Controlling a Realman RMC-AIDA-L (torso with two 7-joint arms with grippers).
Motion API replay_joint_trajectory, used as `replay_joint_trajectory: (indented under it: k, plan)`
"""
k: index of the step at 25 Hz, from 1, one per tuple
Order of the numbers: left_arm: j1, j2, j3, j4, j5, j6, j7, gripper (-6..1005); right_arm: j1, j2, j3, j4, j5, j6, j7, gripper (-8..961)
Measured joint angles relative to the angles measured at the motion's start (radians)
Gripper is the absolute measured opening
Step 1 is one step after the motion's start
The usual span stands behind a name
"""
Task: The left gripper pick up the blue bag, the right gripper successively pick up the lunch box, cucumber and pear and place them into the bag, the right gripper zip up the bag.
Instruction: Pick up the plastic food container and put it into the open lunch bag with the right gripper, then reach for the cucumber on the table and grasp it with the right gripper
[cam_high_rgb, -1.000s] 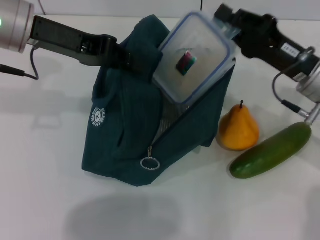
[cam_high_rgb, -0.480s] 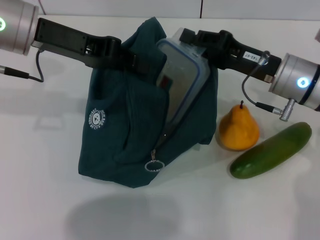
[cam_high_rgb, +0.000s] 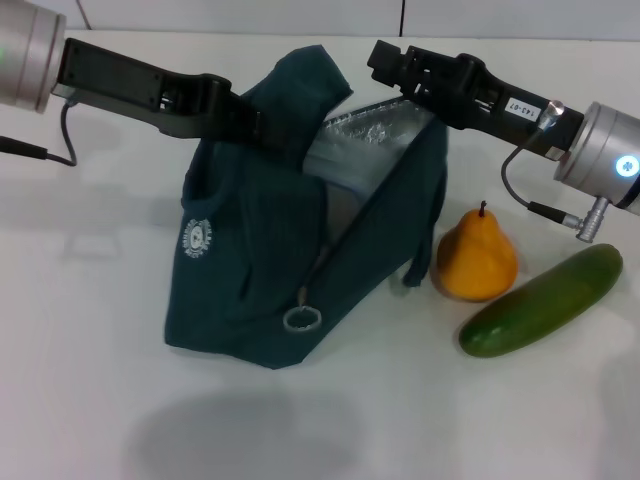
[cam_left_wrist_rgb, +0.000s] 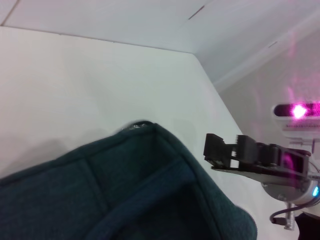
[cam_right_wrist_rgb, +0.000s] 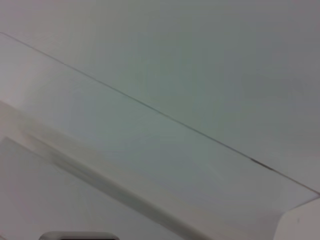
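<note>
The blue bag (cam_high_rgb: 260, 260) stands on the white table (cam_high_rgb: 90, 380), its mouth open and its silver lining showing. My left gripper (cam_high_rgb: 252, 124) is shut on the bag's top edge and holds it up; the bag's fabric fills the lower left of the left wrist view (cam_left_wrist_rgb: 125, 200). The lunch box (cam_high_rgb: 335, 160) sits inside the bag, with only its pale top showing. My right gripper (cam_high_rgb: 384, 58) is open and empty just above the bag's mouth; it also shows in the left wrist view (cam_left_wrist_rgb: 229, 150). The orange pear (cam_high_rgb: 477, 256) and green cucumber (cam_high_rgb: 542, 300) lie right of the bag.
A zipper pull ring (cam_high_rgb: 301, 320) hangs at the bag's lower front. The pear stands close to the bag's right side, with the cucumber just beyond it. The right wrist view shows only a wall.
The lunch box went from held over the bag, tilted, down into it. My right gripper let it go and is now just above the opening. The left gripper kept its hold.
</note>
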Motion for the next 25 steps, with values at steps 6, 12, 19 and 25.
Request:
replay_joint_trajectory:
  k: [6,12,19,25]
  plan:
    - [0.008,0.005,-0.01,0.001,0.005,-0.008,0.001,40,-0.056,0.0,0.0,-0.062,0.009,-0.028,0.003,329]
    - [0.021,0.014,-0.011,0.001,0.005,-0.01,0.001,40,-0.196,-0.002,-0.002,-0.25,0.062,-0.091,0.001,518]
    - [0.039,0.024,-0.03,0.009,-0.001,-0.007,0.001,40,-0.387,-0.052,-0.014,-0.6,-0.044,-0.104,-0.016,745]
    - [0.053,0.031,-0.034,0.011,-0.005,-0.001,0.013,40,-0.356,-0.157,-0.013,-0.774,-0.287,-0.21,0.059,771]
